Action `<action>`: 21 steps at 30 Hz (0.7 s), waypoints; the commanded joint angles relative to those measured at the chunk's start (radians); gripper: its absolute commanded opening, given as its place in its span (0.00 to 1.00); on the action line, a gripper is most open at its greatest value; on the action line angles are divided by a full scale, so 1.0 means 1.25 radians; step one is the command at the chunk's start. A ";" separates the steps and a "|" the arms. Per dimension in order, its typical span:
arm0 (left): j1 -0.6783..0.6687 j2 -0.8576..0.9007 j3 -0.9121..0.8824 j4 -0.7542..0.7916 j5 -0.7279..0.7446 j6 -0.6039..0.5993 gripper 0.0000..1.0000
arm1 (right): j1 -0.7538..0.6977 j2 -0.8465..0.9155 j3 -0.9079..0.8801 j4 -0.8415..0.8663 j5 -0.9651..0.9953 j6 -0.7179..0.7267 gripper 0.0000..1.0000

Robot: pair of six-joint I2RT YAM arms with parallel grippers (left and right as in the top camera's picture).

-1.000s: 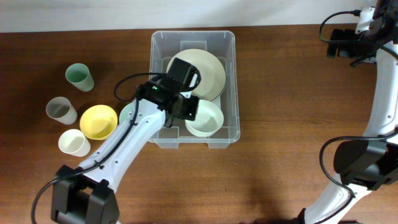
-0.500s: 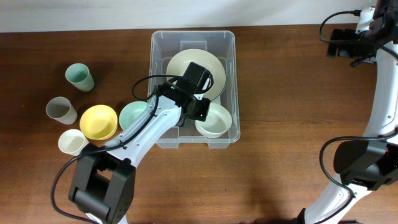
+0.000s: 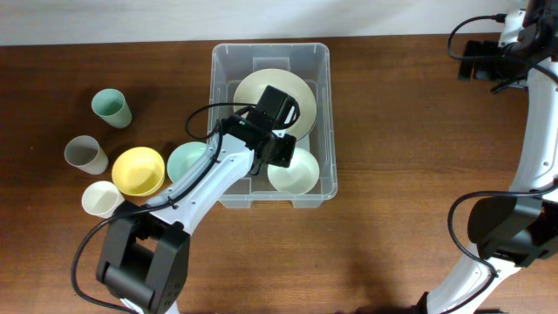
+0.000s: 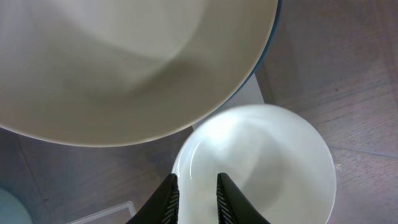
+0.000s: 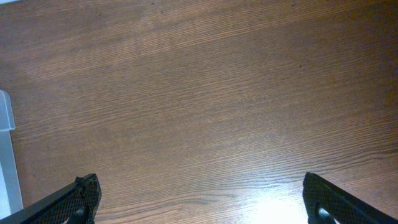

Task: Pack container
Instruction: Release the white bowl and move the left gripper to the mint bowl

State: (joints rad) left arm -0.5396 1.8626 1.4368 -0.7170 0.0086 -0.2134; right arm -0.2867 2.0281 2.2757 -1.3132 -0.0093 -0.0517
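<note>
Container [image 3: 272, 48] sits mid-table [image 3: 401, 174], long side running away from the robot, upright, no lid on it. Two pieces are inside: a big cream dish [image 3: 261, 83] fills the far half, and a small white bowl [image 3: 296, 174] sits in the near right corner, right side up. From above their rims look close together or slightly overlapping, can't tell which.

Left arm reaches into the bin from the near left, wrist above the gap between the two dishes. Left gripper [image 4: 194, 196] is low over the white bowl's left edge. The jaws are parted by a narrow gap, one finger [image 4: 166, 198] outside the rim and the other inside. The gap looks wider than the rim, so it reads as not clamped. The wrist view is too close and soft to tell whether a pad touches the rim.

Right gripper [image 5: 200, 202] is at the far right of the table, well away from the bin. Its jaws are spread wide with nothing between them, only bare wood below.

Outside the bin on the left, a mint bowl [image 3: 183, 160] sits against the bin's left wall, with a yellow bowl [image 3: 138, 170] just beside it. Further left are three upright cups: green cup [image 3: 112, 108], grey cup [image 3: 85, 154], white cup [image 3: 103, 199].
</note>
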 commanded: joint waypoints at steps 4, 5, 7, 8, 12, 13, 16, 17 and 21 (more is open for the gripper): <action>0.000 -0.026 0.026 -0.001 -0.010 0.004 0.22 | -0.002 -0.016 0.007 0.000 -0.005 0.006 0.99; 0.000 -0.049 0.038 -0.002 -0.037 0.005 0.22 | -0.002 -0.016 0.007 0.000 -0.005 0.006 0.99; 0.005 -0.098 0.057 -0.012 -0.111 0.004 0.22 | -0.002 -0.016 0.007 0.000 -0.004 0.007 0.99; 0.011 -0.124 0.066 -0.023 -0.151 0.004 0.22 | -0.002 -0.016 0.007 0.000 -0.005 0.006 0.99; 0.085 -0.233 0.074 -0.082 -0.226 -0.013 0.22 | -0.002 -0.016 0.007 0.000 -0.005 0.007 0.99; 0.117 -0.259 0.074 -0.103 -0.226 -0.037 0.22 | -0.002 -0.016 0.007 0.000 -0.005 0.006 0.99; 0.249 -0.317 0.074 -0.165 -0.183 -0.068 0.29 | -0.002 -0.016 0.007 0.000 -0.005 0.007 0.99; 0.282 -0.320 0.074 -0.177 -0.157 -0.068 0.34 | -0.002 -0.016 0.007 0.000 -0.005 0.006 0.99; 0.383 -0.296 0.061 -0.232 -0.038 -0.067 0.63 | -0.002 -0.016 0.007 0.000 -0.004 0.007 0.99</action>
State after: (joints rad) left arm -0.1177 1.4609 1.5261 -0.9787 -0.1555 -0.2886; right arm -0.2867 2.0277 2.2757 -1.3132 -0.0093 -0.0513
